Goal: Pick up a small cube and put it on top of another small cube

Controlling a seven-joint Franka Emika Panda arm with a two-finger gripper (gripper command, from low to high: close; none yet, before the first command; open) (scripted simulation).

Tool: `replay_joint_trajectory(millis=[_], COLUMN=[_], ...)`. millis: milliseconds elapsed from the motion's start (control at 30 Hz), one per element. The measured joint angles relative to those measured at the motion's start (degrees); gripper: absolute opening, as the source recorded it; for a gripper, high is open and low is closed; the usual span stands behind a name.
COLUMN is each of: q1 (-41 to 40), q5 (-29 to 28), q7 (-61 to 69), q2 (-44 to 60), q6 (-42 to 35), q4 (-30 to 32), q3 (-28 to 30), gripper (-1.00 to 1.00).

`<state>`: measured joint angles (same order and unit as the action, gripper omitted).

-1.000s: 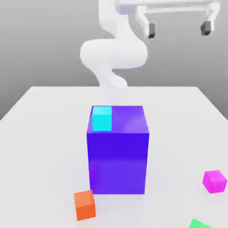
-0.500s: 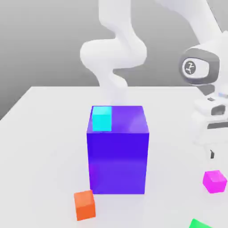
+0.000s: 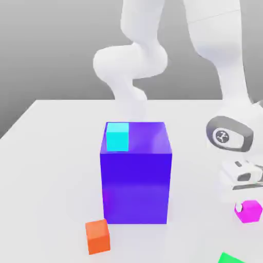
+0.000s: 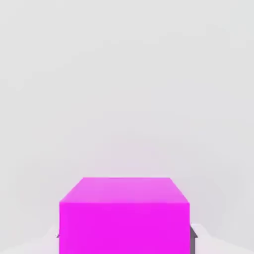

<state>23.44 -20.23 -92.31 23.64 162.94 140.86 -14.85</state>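
The magenta cube rests on the white table at the exterior view's right, near the front. My gripper has come down over it, and the wrist and hand sit just above. In the hand view the magenta cube sits between the two fingers, with a fingertip flush against each side, so my gripper is shut on it. A small cyan cube lies on the top front-left corner of the large purple block. A small orange cube stands in front of that block.
A green object pokes in at the bottom edge, near the magenta cube. The tall purple block stands mid-table, left of my hand. The white table stretches around it, and the arm's base rises behind.
The arm swung from high at the back down to the front right. In the last half second the hand dropped onto the magenta cube. The cubes have not moved.
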Motion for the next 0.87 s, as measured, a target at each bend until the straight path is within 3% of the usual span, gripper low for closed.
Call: replay_joint_trajectory(millis=[200, 600, 733, 767, 867], q1=[-5.2, -17.7, -17.6, -17.2, -17.2], q5=[7.8, 11.1, 8.8, 8.3, 8.3], q7=[8.6, 31.9, 32.5, 32.2, 32.2], q2=[-7.9, -3.7, 2.5, 3.9, 3.9], q6=[-7.8, -20.0, -16.0, -14.8, -14.8], q4=[0.0, -16.7, -18.8, -19.0, -19.0], q3=[-4.8, -1.9, 0.4, 0.9, 0.9], gripper=[-1.0, -1.0, -1.0, 1.0, 1.0])
